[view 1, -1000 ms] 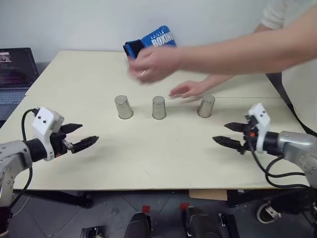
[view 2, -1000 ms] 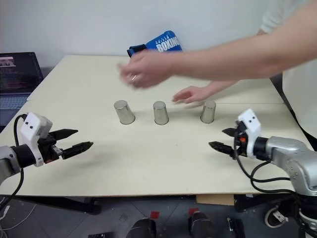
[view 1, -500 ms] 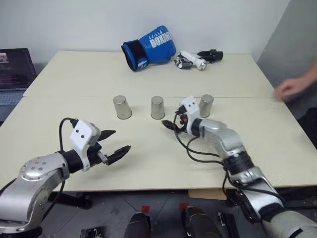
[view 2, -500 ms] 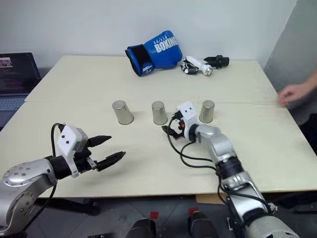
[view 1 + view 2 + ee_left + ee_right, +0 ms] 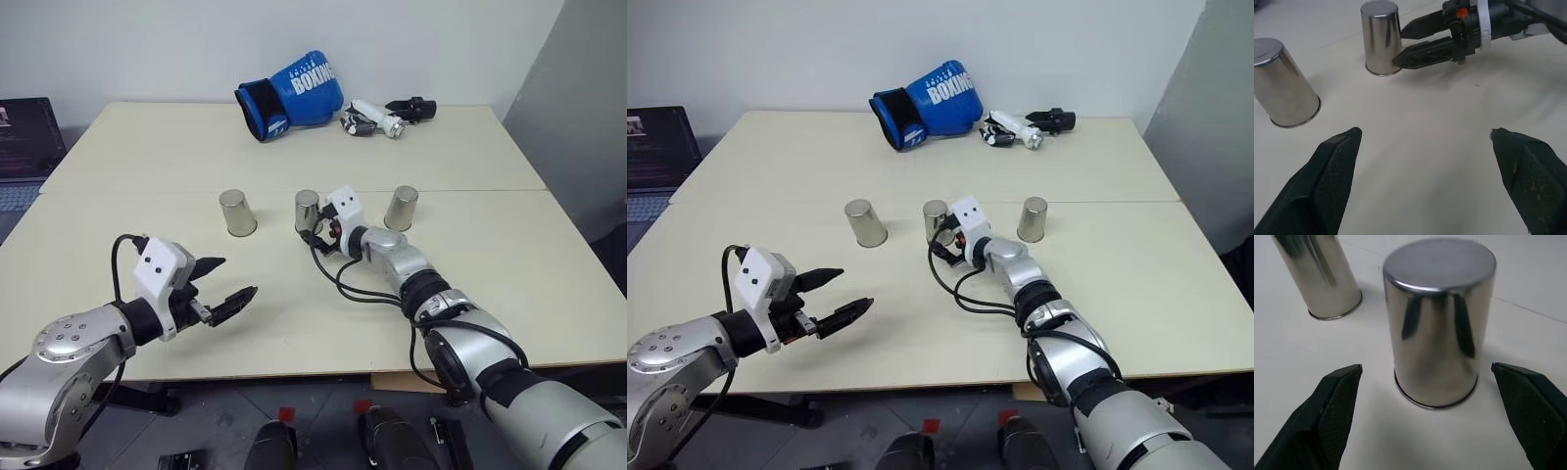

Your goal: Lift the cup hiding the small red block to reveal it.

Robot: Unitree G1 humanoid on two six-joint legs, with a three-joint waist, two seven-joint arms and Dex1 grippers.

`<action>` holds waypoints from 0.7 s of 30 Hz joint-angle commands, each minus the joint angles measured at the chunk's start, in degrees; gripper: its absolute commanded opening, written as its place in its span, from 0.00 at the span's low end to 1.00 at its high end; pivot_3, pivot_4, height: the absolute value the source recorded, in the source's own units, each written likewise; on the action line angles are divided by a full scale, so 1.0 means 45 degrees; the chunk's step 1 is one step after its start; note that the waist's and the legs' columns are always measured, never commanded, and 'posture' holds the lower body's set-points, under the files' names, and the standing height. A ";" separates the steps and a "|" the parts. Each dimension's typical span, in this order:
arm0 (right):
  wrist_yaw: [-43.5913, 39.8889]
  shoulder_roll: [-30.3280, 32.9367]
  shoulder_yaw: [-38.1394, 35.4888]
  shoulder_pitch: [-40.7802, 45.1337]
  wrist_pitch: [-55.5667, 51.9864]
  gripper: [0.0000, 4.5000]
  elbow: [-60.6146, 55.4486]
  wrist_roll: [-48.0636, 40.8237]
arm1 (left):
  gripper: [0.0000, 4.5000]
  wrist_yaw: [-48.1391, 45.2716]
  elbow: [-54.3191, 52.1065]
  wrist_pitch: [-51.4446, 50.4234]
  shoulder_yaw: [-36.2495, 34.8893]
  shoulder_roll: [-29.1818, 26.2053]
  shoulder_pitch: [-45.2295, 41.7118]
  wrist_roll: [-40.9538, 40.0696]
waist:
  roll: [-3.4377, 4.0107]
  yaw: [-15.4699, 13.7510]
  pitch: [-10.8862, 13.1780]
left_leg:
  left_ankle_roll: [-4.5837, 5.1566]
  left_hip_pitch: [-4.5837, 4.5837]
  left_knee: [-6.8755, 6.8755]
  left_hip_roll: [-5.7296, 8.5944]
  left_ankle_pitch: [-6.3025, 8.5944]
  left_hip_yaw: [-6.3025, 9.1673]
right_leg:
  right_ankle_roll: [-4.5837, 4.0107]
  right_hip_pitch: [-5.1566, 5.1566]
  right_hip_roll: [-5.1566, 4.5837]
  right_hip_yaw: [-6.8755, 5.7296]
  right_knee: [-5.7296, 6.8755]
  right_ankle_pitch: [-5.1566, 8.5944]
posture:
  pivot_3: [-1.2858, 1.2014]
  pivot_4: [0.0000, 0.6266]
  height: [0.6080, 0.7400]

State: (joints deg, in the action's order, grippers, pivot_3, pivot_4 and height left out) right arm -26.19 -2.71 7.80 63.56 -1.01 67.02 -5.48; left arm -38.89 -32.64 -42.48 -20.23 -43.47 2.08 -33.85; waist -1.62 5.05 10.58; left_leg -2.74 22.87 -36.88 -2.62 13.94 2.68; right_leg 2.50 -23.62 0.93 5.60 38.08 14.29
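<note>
- Both arms are silver-grey metal with rounded joint housings and dark bands between segments.
- Each wrist carries a white boxy camera block with small dark dots.
- The left gripper [image 5: 217, 286] and the right gripper [image 5: 1400, 46] have black tapered fingers; black cables loop along both forearms.

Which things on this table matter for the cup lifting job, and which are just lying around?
Part of the job:
- middle cup, between the open jaws of the right gripper
- left cup
- right cup

Lying about:
- blue boxing glove
- black and white gadget
- laptop
</note>
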 commanded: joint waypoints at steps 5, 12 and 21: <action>0.0917 -0.0623 -0.0692 0.1100 0.1159 1.00 0.0971 0.0538 | 0.99 0.0069 -0.0060 -0.0118 0.0201 -0.0175 -0.0605 -0.0105 | 0.0002 -0.0002 0.0001 | 0.0000 0.0005 0.0002 0.0002 0.0000 0.0006 | -0.0001 0.0001 -0.0002 -0.0005 -0.0006 0.0000 | 0.52 0.24 1.00; 0.1444 -0.1004 -0.1240 0.1420 0.1663 1.00 0.1359 0.0663 | 0.99 0.0124 -0.0109 -0.0130 0.0264 -0.0154 -0.0632 -0.0064 | 0.0004 -0.0001 0.0003 | 0.0000 0.0006 0.0007 0.0002 0.0000 0.0012 | -0.0005 0.0001 -0.0001 -0.0009 -0.0005 0.0001 | 0.52 0.24 1.00; 0.1730 -0.1218 -0.1782 0.1634 0.2148 0.74 0.1576 0.0734 | 1.00 0.0156 -0.0067 -0.0019 0.0259 -0.0179 -0.0610 -0.0008 | 0.0005 0.0002 0.0003 | 0.0000 0.0005 0.0006 0.0003 0.0000 0.0016 | -0.0004 0.0004 -0.0002 -0.0011 -0.0007 0.0002 | 0.52 0.24 1.00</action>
State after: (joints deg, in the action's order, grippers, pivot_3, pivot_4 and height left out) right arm -18.61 -7.82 0.99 69.00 7.07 74.65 -2.72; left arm -38.19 -32.37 -43.41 -18.19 -43.55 -0.36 -33.82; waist -1.60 5.06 10.60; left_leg -2.74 22.89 -36.86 -2.60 13.94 2.75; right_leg 2.48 -23.60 0.92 5.55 38.05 14.29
